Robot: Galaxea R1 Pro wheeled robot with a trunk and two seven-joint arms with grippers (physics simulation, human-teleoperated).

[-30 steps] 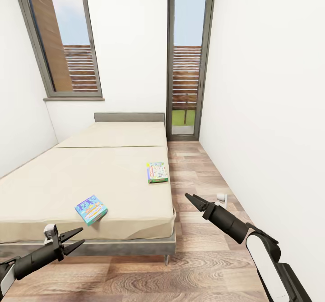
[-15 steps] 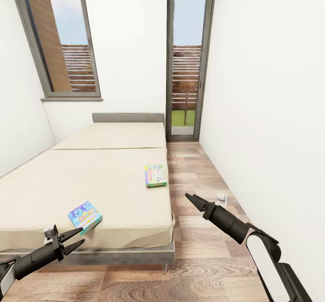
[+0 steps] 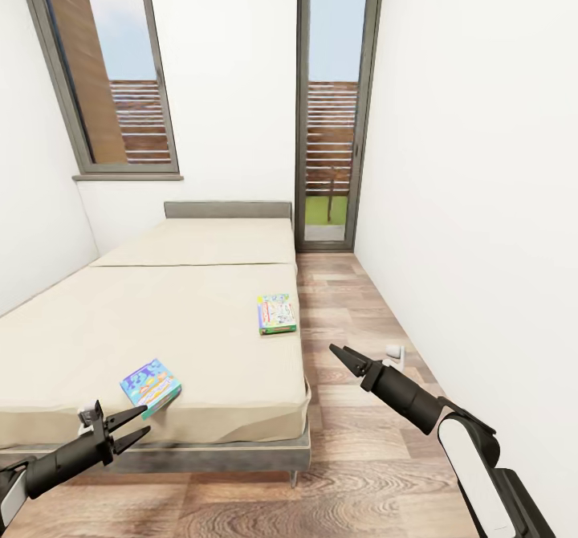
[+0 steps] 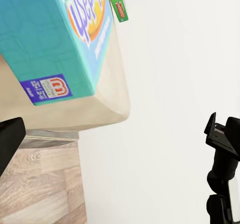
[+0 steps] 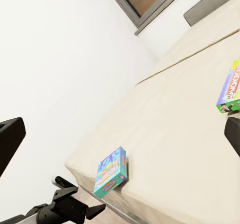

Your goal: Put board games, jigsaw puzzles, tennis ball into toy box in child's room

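A: What has changed?

B: Since a second ago the whole view shifted, then settled: the base moved and has now stopped. The flat blue-and-orange board game [image 3: 151, 386] lies near the foot edge of the beige bed [image 3: 96, 329]; the green-edged board game [image 3: 277, 314] sits near its right edge.

A: Grippers?

B: Left gripper [image 3: 127, 430] hovers open, empty, just short of the blue box. Right gripper [image 3: 343, 356]: open, empty. A grasp can probably begin.

White walls [image 3: 466, 120], wood floor [image 3: 361, 458], two tall windows [image 3: 108, 64].
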